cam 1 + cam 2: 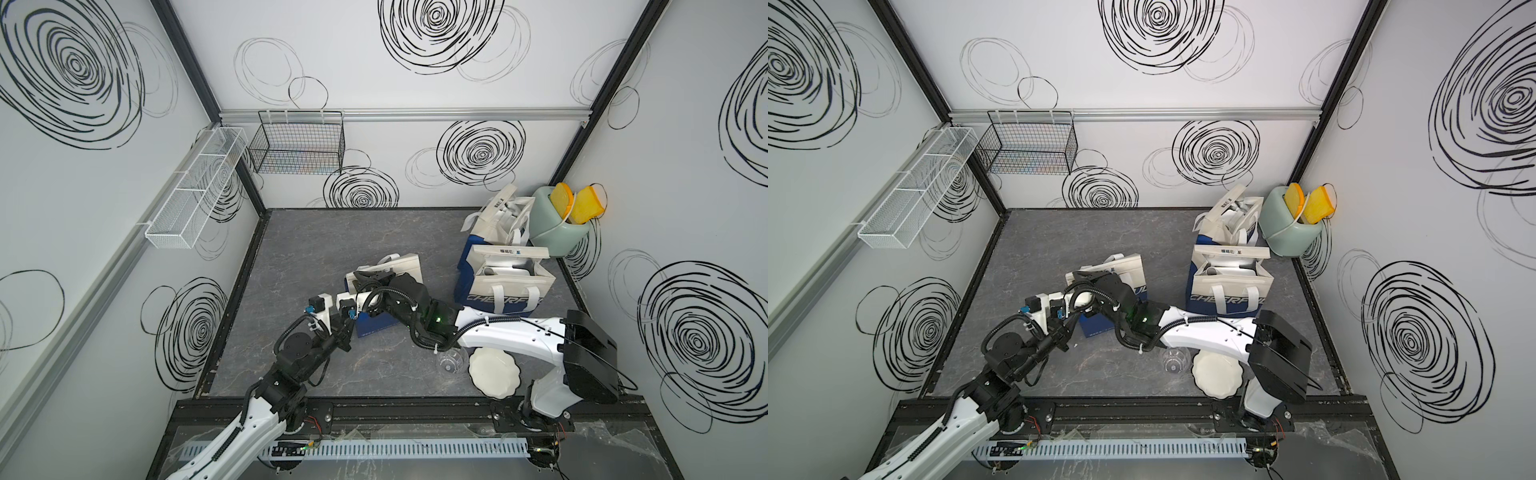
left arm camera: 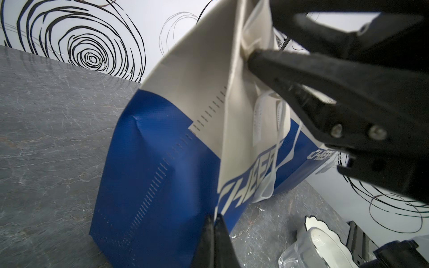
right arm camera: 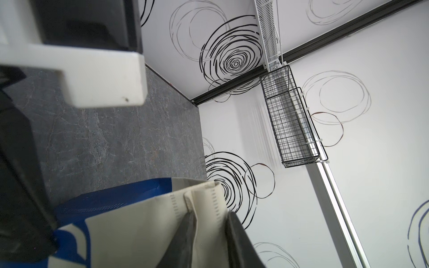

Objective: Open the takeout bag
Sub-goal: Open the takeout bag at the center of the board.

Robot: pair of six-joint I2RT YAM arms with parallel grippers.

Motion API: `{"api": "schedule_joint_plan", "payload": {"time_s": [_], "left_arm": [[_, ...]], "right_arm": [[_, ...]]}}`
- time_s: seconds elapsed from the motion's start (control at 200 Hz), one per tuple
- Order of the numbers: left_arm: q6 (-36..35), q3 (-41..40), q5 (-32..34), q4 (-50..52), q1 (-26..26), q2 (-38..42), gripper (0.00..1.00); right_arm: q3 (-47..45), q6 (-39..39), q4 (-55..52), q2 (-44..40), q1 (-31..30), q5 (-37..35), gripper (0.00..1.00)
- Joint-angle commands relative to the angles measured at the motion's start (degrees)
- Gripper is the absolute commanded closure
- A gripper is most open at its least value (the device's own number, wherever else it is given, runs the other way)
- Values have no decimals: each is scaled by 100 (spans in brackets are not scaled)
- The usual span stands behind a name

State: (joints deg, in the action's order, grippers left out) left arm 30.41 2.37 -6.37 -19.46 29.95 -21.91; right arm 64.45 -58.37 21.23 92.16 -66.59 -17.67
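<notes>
Two claws at my takeout bag (image 1: 405, 266): right claw (image 3: 210, 214) narrow, closing on the top fold (image 3: 202, 195), arm stretched from four o'clock; left claw (image 2: 214, 218) clamped closed.

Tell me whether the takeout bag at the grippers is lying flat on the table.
No, the takeout bag stands on its blue base on the table, not on its side.
</notes>
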Motion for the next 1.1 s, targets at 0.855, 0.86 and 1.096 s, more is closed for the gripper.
{"api": "schedule_joint_plan", "payload": {"time_s": [0.855, 0.86, 1.096], "left_arm": [[27, 123, -34, -67, 29, -29, 100], [27, 128, -33, -71, 28, -29, 100], [44, 128, -40, -98, 28, -63, 100]], "right_arm": [[-144, 268, -396, -113, 23, 283, 77], [-148, 271, -398, -120, 23, 296, 77], [-289, 276, -330, -216, 18, 214, 74]]}}
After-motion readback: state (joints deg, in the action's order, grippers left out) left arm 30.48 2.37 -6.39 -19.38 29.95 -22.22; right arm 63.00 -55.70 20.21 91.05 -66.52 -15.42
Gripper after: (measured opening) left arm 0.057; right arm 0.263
